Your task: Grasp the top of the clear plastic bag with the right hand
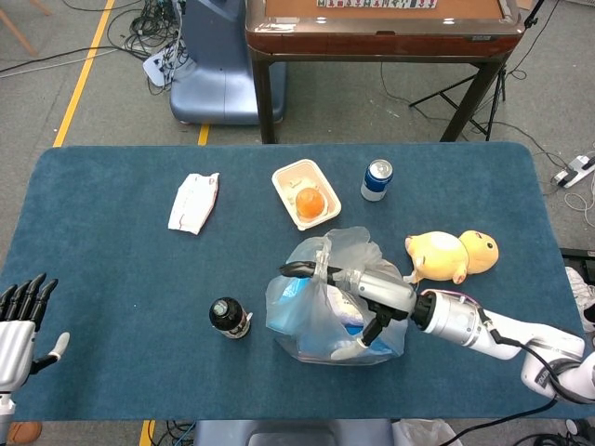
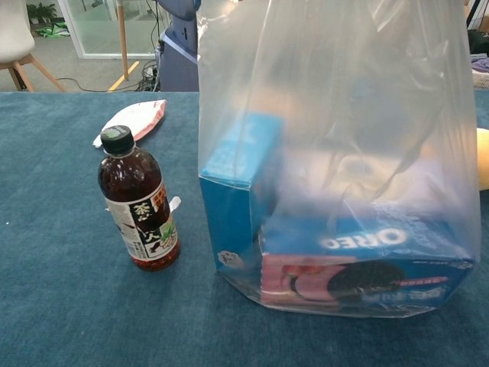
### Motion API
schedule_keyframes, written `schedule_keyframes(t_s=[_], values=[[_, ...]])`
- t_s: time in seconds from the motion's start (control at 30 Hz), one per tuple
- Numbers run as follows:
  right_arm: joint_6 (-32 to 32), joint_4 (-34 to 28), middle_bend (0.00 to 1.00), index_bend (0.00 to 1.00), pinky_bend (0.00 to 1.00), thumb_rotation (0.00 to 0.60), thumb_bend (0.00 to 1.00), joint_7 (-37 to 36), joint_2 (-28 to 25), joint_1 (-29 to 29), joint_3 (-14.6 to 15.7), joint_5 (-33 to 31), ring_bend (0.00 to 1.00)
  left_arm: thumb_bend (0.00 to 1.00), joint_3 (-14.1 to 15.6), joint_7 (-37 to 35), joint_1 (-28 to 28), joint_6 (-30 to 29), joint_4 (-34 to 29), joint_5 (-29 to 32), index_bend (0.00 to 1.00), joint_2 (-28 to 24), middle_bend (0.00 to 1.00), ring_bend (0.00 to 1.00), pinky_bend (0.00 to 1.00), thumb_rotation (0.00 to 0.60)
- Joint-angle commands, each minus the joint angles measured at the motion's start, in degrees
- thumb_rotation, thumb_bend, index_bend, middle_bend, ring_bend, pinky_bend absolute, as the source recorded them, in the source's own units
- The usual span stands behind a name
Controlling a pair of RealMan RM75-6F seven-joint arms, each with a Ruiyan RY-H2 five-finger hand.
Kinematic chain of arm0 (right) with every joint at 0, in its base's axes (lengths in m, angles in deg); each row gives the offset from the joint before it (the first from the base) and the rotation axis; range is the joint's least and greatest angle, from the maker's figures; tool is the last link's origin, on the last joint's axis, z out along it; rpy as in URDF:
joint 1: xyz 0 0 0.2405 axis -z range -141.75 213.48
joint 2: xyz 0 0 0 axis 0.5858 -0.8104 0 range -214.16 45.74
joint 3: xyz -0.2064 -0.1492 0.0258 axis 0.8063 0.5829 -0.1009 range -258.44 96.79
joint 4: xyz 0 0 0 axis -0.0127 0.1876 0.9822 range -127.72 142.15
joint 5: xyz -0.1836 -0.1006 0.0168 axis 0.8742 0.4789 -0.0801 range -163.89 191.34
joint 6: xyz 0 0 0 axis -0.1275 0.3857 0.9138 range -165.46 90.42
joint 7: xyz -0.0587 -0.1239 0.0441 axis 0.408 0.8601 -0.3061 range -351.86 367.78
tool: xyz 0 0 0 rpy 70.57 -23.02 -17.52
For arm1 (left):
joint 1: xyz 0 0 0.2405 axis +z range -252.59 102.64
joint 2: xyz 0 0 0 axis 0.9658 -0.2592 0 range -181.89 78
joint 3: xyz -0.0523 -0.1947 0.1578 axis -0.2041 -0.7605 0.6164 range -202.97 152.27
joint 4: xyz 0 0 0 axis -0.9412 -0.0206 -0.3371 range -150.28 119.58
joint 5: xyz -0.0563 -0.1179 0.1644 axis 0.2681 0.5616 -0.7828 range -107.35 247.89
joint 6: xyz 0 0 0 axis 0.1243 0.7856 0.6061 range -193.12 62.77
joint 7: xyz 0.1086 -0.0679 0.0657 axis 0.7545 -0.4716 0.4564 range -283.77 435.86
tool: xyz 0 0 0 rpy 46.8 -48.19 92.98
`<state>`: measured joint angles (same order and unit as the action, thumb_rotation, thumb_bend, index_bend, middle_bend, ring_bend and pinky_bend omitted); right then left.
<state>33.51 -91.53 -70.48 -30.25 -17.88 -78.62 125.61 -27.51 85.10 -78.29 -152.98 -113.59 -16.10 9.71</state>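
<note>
Right hand [image 1: 367, 295] over clear plastic bag [image 1: 321, 302] top, bottle [image 1: 229, 318] near its left edge

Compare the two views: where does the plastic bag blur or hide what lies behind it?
Chest view: the clear plastic bag fills the right of the frame, hazing the Oreo box; the bottle stays sharp. Head view: even light, the right hand shows clearly at the bag's top.

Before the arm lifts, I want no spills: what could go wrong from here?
The right hand sits at the top of the clear plastic bag; thin film might slip from its fingers. The blue Oreo cookie box lies low inside, so the bag may swing. The dark tea bottle with a black cap stands close beside the bag and could be knocked over.
</note>
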Motion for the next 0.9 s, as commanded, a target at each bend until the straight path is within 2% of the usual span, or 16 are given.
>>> schedule_keyframes(t_s=[0.03,0.5,0.77,0.9], values=[[-0.70,0.36,0.02,0.00,0.10,0.600,0.00,0.25,0.92,-0.31,-0.18,-1.22,0.00,0.30,0.03,0.05,0.01,0.05,-0.01,0.02,0.02,0.02,0.00,0.00,0.01,0.600],[-3.07,1.87,0.03,0.00,0.10,0.600,0.00,1.17,6.29,-2.79,-1.71,-4.24,0.00,0.30,0.20,0.18,0.23,-0.17,-0.30,-0.25,0.02,-0.07,0.00,0.00,0.01,0.600],[0.61,4.36,0.07,0.00,0.10,0.600,0.00,-2.41,10.63,-2.53,-3.54,-6.52,0.00,0.30,0.37,-0.01,0.61,-0.47,-0.27,-0.22,0.02,-0.16,0.00,0.00,0.01,0.600],[2.68,4.88,0.11,0.00,0.10,0.600,0.00,-10.07,12.63,-2.19,-4.01,-8.42,0.00,0.30,0.44,-0.06,0.75,-0.58,-0.21,-0.28,0.02,-0.12,0.00,0.00,0.01,0.600]])
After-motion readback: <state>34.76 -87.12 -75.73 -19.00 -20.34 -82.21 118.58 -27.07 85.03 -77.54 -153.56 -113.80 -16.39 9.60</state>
